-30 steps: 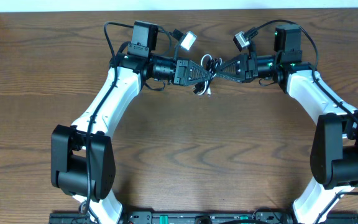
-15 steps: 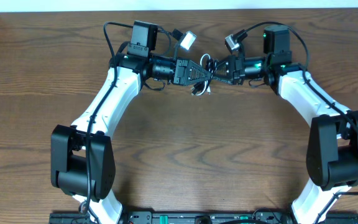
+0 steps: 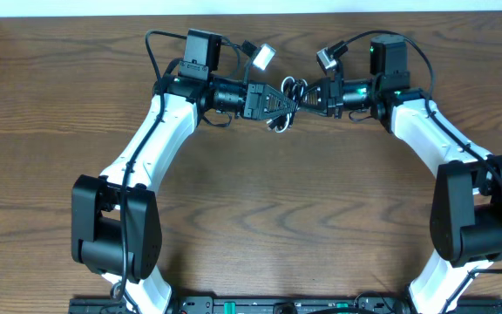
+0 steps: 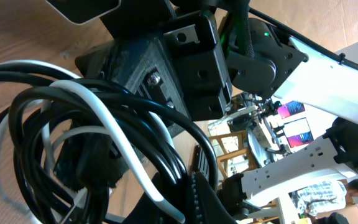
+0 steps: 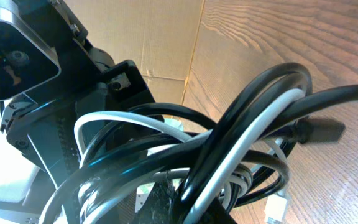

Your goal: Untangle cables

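a: where are the cables (image 3: 288, 91)?

b: at the far middle of the counter (image 3: 268, 209), bunched in a small knot right between the two sets of jaws. the left arm (image 3: 159, 131) reaches in from one side, the right arm (image 3: 425, 122) from the other, and their tips nearly meet at the knot.

a: are the left jaws holding it?

b: yes, they're pinched narrow on the bundle. in the left wrist view the loops fill the foreground, black strands with the white cable (image 4: 112, 130) curving through them.

a: and the right jaws?

b: closed down tight too, clamped on the same knot from the opposite side. the right wrist view shows thick black loops crossing just in front of the camera, with a white strand running between them.

a: is any of it loose?

b: a black plug end (image 5: 319, 129) sticks out to the side, high over the wood. from overhead a white end (image 3: 279, 125) dangles below the knot, on the near side. i can't tell whether it touches the counter.

a: is the knot itself resting on the surface?

b: no. the jaws have it between them.
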